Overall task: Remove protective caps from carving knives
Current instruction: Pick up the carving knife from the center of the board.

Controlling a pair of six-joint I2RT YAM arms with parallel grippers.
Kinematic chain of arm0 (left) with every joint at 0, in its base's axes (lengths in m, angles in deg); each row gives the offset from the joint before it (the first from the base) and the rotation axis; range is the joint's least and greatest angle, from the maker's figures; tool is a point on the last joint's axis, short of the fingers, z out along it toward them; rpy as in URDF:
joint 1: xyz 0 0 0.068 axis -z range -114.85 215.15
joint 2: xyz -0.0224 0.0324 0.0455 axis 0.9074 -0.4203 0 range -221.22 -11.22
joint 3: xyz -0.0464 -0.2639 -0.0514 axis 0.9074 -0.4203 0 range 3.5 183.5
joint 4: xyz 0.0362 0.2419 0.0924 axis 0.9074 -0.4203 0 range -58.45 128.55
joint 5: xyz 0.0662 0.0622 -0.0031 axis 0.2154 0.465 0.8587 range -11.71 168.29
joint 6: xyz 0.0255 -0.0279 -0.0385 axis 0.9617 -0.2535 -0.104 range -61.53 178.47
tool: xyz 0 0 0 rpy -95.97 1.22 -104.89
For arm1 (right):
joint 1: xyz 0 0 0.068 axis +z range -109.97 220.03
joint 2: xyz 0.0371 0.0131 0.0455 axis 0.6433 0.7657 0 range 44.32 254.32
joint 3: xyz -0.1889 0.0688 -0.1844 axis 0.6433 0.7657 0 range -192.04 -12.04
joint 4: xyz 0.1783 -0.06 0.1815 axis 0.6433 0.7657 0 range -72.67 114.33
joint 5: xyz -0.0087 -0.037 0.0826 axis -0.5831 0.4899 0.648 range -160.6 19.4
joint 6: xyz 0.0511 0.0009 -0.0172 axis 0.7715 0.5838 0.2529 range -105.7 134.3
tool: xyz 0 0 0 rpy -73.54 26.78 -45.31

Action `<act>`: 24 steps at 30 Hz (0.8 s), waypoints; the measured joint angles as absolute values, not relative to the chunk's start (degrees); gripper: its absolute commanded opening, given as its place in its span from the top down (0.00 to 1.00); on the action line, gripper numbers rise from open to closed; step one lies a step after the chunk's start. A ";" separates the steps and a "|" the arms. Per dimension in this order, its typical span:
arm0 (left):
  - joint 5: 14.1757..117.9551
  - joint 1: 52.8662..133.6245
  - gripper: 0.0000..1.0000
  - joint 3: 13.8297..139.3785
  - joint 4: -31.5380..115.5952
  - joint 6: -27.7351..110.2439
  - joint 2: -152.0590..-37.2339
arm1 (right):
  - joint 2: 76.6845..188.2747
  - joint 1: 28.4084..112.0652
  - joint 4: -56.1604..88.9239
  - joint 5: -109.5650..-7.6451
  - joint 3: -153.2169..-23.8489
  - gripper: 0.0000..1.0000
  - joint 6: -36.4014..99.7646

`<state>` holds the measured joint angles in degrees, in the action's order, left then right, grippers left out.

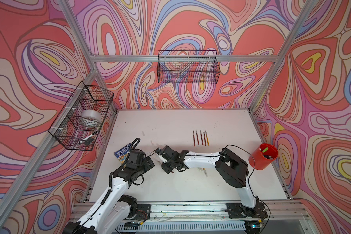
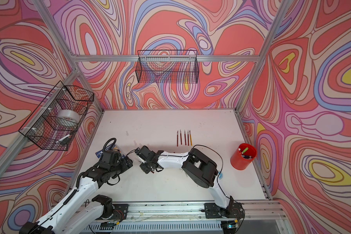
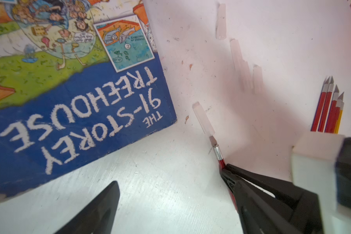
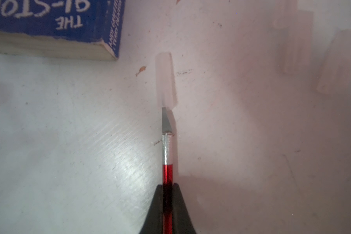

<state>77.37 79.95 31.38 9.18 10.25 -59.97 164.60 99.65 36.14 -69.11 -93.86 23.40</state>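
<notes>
Inside swirl-patterned walls (image 1: 190, 30), scuffed white table (image 1: 170, 182)

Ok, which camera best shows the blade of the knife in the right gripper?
Right wrist view: the grey blade is large and centred, the right gripper shut on the red knife. The left wrist view shows it smaller, angled. In both top views it's too small to see.

— How are the arms posed?
— The left arm (image 1: 118, 188) reaches in from the tabletop's near left corner. The right arm (image 1: 201, 160) is bent at the elbow, its forearm running leftward. The tips are near each other, left of centre.
— And the jaws?
— The left gripper (image 1: 151, 162) is spread wide; the right gripper (image 4: 168, 185) is clamped on a red carving knife (image 4: 167, 172)
</notes>
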 measured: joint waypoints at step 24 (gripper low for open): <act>77.21 79.65 0.07 31.36 9.16 10.25 -61.13 | 166.35 99.63 38.54 -67.84 -97.65 1.00 23.99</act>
